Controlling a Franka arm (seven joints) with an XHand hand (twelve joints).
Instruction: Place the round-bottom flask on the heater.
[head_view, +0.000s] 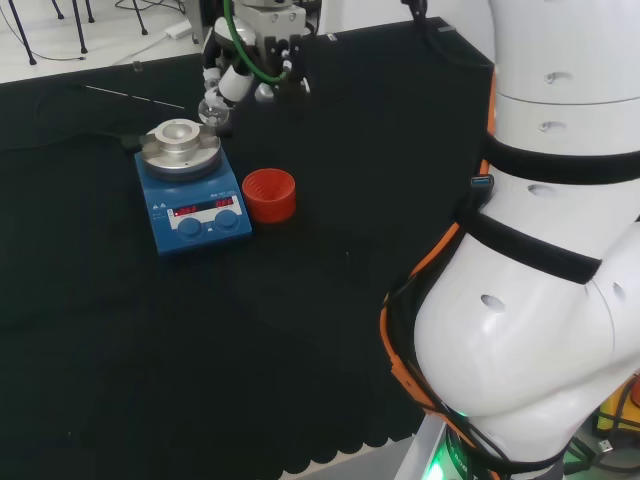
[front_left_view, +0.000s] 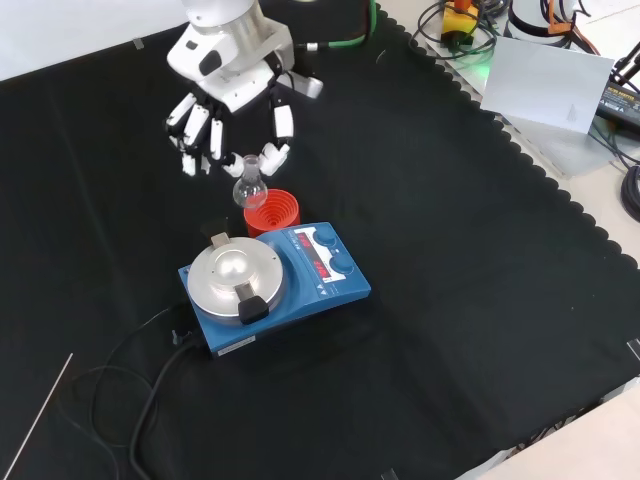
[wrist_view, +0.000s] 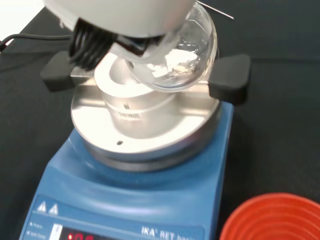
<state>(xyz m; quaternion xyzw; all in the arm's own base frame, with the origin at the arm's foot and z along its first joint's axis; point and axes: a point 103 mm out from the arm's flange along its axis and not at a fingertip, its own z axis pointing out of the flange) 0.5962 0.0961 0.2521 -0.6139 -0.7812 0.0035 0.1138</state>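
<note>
Black cloth (front_left_view: 480, 300), pale floor (head_view: 60, 35)

Head rear-high, front opposite; both share heater (head_view: 190, 190).

flask (wrist_view: 182, 52): clear, glossy glass
heater (front_left_view: 275, 285): smooth blue casing, brushed metal top
stand (head_view: 269, 194): red ribbed plastic
cloth (front_left_view: 480, 300): matt black fabric

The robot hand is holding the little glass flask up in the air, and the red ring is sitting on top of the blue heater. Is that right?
Not quite. The hand does hold the glass flask up in the air, but the red ring is not on top of the blue heater. It stands on the black cloth beside the heater, as the head view shows.
</note>
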